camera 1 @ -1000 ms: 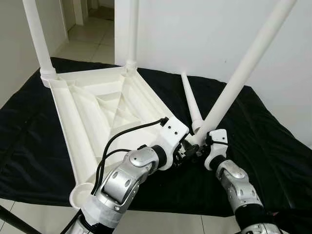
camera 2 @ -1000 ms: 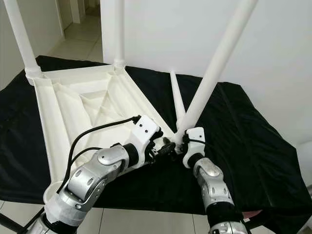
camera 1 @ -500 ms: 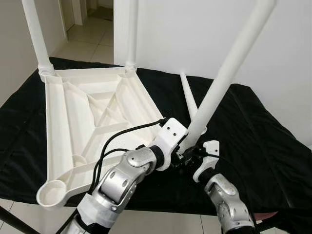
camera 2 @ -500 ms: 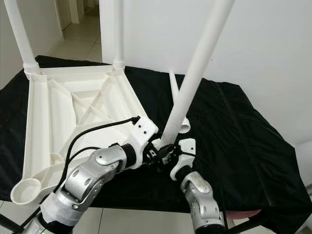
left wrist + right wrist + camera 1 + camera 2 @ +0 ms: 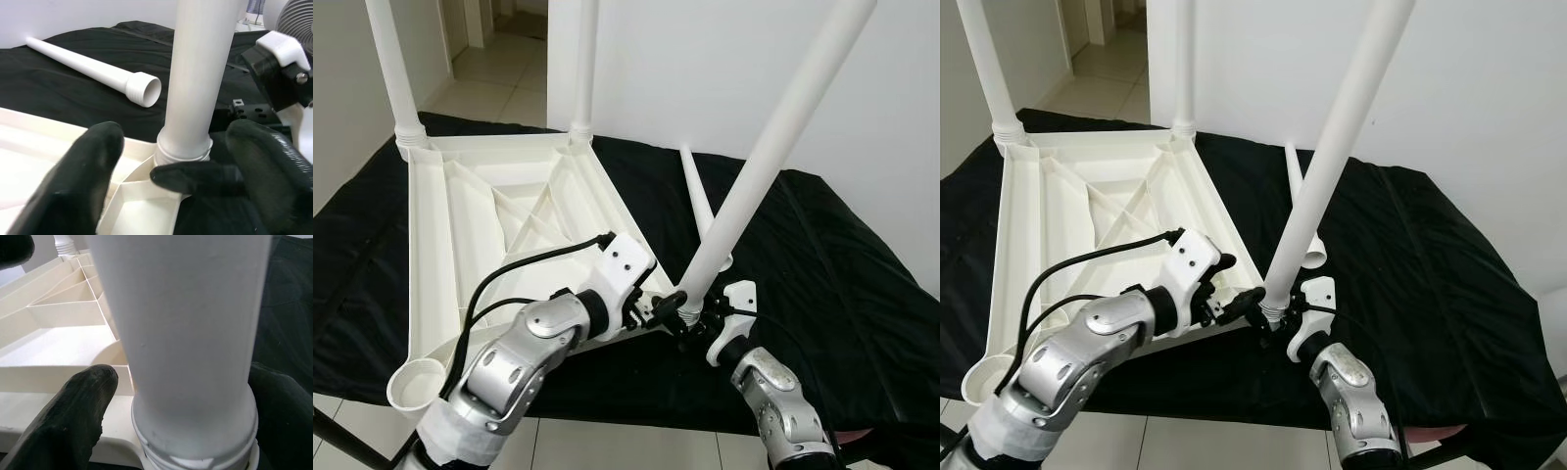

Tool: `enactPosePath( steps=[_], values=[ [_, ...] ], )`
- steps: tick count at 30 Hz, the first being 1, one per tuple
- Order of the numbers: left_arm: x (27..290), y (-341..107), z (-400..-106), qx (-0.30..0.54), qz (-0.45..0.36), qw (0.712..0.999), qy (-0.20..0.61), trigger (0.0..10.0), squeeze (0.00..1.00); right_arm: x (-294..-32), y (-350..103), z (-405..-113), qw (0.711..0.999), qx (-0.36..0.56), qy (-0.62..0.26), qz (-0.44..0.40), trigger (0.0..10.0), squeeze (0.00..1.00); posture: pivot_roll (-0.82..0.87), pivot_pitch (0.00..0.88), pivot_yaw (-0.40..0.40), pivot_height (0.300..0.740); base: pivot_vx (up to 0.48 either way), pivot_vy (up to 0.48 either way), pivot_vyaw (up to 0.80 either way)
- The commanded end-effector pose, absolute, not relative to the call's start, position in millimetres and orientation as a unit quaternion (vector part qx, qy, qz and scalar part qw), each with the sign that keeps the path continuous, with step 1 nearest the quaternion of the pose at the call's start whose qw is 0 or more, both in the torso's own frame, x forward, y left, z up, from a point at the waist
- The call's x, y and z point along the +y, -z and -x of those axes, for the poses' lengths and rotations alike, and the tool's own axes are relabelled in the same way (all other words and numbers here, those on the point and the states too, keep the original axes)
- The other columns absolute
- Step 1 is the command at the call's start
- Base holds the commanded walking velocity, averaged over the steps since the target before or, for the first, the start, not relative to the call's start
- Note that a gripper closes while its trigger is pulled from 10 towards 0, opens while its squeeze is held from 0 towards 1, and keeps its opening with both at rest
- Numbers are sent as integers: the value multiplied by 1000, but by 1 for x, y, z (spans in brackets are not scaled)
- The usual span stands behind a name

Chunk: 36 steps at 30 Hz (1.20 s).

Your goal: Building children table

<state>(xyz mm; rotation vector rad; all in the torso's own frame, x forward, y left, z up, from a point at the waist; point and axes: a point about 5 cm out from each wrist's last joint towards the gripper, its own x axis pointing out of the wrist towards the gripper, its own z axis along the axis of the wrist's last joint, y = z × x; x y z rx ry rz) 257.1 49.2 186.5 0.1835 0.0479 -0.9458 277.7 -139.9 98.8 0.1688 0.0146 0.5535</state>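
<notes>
The white table top [image 5: 489,211] lies upside down on a black cloth. Two legs [image 5: 396,78] stand fitted at its far corners. A third white leg [image 5: 764,166] leans up to the right, its ribbed base [image 5: 183,149] on the socket at the near right corner. My right gripper [image 5: 689,317] is open around that base, with a gap between one finger and the leg. From the left, my left gripper [image 5: 658,305] stands open at the same corner, its fingers [image 5: 88,171] spread wide on either side of the leg. A loose leg [image 5: 700,206] lies on the cloth beyond.
The black cloth [image 5: 842,284] covers the whole work surface, and its front edge is just below my arms. An empty round socket [image 5: 416,384] sits at the table top's near left corner. A white wall stands behind, with a tiled floor and doorway at far left.
The leg's base has settled onto the near right corner socket. My left gripper has drawn back to the left along the rim. The whole view has shifted a little.
</notes>
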Motion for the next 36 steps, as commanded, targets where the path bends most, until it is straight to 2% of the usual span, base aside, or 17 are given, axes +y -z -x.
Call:
enactPosePath(
  steps=[1,2,4,5,6,7,14,21,27,30,31,32,35,36],
  values=[
    [43,-184,-241,29,-99,809,579,10000,604,-142,-106,-280,955,-2,-284,-81,10000,1000,34,0,-149,740,0,0,0],
    [43,-183,-239,29,-107,806,581,10000,0,-142,-109,-281,954,-6,-290,-78,10000,1000,34,0,-149,740,0,0,0],
    [42,-182,-238,28,-112,804,583,10000,0,-143,-111,-282,953,-8,-294,-76,10000,1000,35,0,-151,740,0,0,0],
    [42,-181,-237,30,-111,801,588,10000,0,-143,-113,-282,952,-11,-296,-71,10000,702,35,0,-151,740,0,0,0],
    [42,-181,-237,30,-111,801,588,10000,0,-143,-113,-282,952,-11,-296,-71,10000,702,35,0,-151,740,0,0,0],
    [42,-181,-235,32,-107,799,591,10000,0,-145,-115,-284,953,-14,-297,-64,10000,0,33,0,-152,740,0,0,0],
    [39,-178,-236,39,-80,803,590,10000,0,-150,-123,-291,950,-24,-308,-39,10000,0,33,0,-148,740,0,0,0],
    [34,-172,-243,66,-44,824,560,10000,0,-154,-128,-307,946,-27,-324,-12,10000,0,37,0,-139,740,0,0,0],
    [32,-169,-252,73,-49,847,524,10000,0,-152,-127,-316,940,-21,-341,1,10000,0,40,0,-137,740,0,0,0],
    [31,-170,-254,71,-51,851,519,10000,0,-149,-127,-319,937,-19,-348,0,9608,0,42,0,-139,740,0,0,0],
    [31,-171,-254,68,-51,851,518,10000,0,-148,-127,-320,936,-18,-351,2,5765,0,45,0,-141,740,0,0,0],
    [31,-172,-255,66,-51,852,517,10000,0,-147,-127,-320,936,-18,-353,3,3922,0,47,0,-141,740,0,0,0],
    [30,-173,-255,64,-51,854,514,10000,0,-147,-127,-321,935,-18,-355,3,3922,0,47,0,-142,740,0,0,0],
    [30,-173,-256,62,-54,855,512,10000,0,-147,-126,-322,934,-18,-356,4,1529,0,50,0,-143,740,0,0,0]
  ],
)
